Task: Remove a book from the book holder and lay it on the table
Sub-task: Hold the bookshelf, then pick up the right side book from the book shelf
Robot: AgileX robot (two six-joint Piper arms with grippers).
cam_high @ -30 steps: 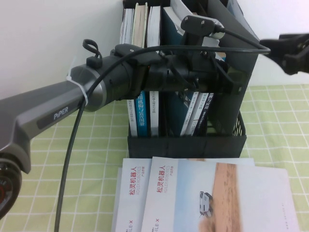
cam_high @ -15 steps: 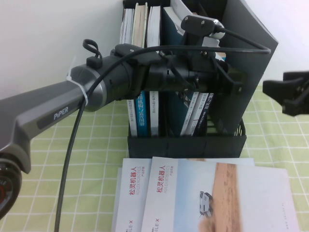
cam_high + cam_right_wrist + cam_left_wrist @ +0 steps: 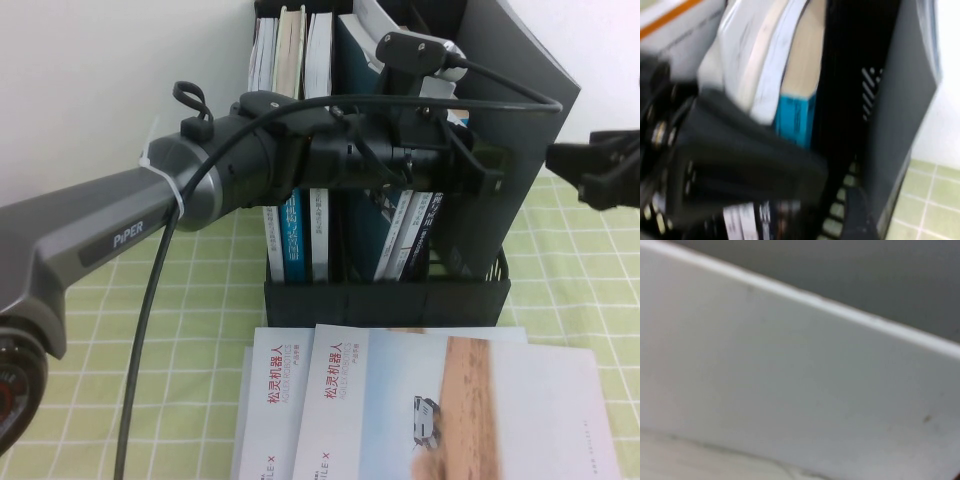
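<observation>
**Left gripper at the rack, right gripper spread beside the tilted book**

Left gripper [image 3: 480, 170] is sitting at the book holder [image 3: 385, 295], its tips lost behind its own wrist and the grey cover, so whether it is pinching or spread I cannot tell. Nearest the high camera, two white books [image 3: 420, 400] are lying flat on the table [image 3: 130, 300], running off the bottom edge. Behind them the holder's low front lip is standing, with upright blue and white spines filling its slots. The book [image 3: 520, 110] is leaning rightward out of the holder's right end, charcoal back showing, its top corner jutting past the rack wall. Right gripper [image 3: 600, 170] is hovering just beside that corner at the frame's right edge, fingers spread and holding nothing; its arm is cut off.

Only a blank pale surface with one slanting edge is filling the left wrist view. Blurred, the right wrist view is showing the holder's slotted wall, page edges and a blue spine inside. Open checked cloth is lying right of the holder.
</observation>
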